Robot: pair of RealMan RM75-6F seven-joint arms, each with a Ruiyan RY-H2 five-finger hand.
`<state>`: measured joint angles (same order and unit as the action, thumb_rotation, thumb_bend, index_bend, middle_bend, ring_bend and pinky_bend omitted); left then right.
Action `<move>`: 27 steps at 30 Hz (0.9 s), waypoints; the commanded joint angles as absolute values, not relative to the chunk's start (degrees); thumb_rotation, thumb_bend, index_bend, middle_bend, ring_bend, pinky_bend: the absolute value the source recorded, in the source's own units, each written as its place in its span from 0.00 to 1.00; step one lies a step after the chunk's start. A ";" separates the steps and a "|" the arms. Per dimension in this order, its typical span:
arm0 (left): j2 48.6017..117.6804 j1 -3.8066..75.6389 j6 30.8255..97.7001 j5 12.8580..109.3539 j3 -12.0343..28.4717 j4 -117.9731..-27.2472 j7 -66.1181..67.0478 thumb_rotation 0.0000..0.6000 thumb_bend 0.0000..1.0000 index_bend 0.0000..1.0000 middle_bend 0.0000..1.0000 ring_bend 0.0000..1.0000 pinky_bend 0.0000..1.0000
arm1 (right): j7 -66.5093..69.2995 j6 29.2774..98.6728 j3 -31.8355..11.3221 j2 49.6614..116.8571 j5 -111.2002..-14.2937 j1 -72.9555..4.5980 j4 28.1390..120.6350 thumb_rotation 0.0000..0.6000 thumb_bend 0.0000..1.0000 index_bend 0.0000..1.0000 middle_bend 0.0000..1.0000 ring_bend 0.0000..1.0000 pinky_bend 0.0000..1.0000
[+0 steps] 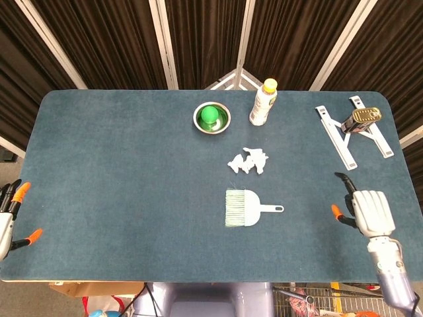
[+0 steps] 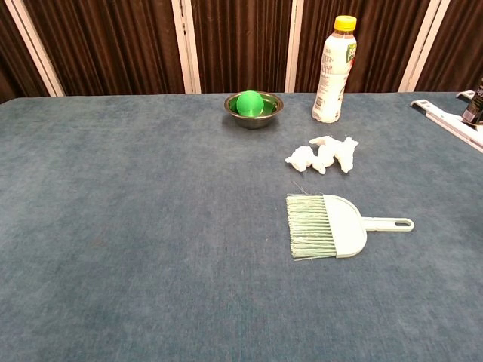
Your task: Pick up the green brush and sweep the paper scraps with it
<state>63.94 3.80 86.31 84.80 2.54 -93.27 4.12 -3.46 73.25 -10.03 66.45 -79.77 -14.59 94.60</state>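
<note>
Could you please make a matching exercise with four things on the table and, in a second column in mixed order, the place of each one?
Things:
1. green ball
2. bottle
3. paper scraps
4. right hand

Places:
A. standing upright, right of the metal bowl
B. near the right edge of the table, empty
C. inside the metal bowl
D. lying between the bottle and the green brush

Pairs: 1-C, 2-A, 3-D, 4-B

bare cloth between right robot hand [image 1: 367,210] and brush [image 1: 246,208], scraps [image 1: 248,160] beyond
</note>
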 commanded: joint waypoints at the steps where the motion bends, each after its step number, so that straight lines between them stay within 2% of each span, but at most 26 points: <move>1: 63.87 3.82 86.15 84.77 2.49 -93.31 3.94 1.00 0.00 0.00 0.00 0.00 0.03 | -5.27 69.02 -11.52 67.53 -76.45 -17.64 95.62 1.00 0.33 0.37 1.00 1.00 0.99; 9: 63.54 3.94 85.72 84.60 2.50 -93.34 3.10 1.00 0.00 0.00 0.00 0.00 0.03 | -12.44 62.89 -12.30 72.17 -71.27 -23.10 96.39 1.00 0.33 0.46 1.00 1.00 1.00; 15: 63.12 3.97 85.02 84.08 2.42 -93.40 2.12 1.00 0.00 0.00 0.00 0.00 0.03 | -17.25 60.34 -11.65 76.55 -67.90 -25.94 96.84 1.00 0.33 0.46 1.00 1.00 1.00; 27: 62.94 3.96 84.87 84.10 2.33 -93.49 1.77 1.00 0.00 0.00 0.00 0.00 0.03 | -22.79 60.92 -10.42 83.28 -63.31 -28.10 95.40 1.00 0.33 0.46 1.00 1.00 1.00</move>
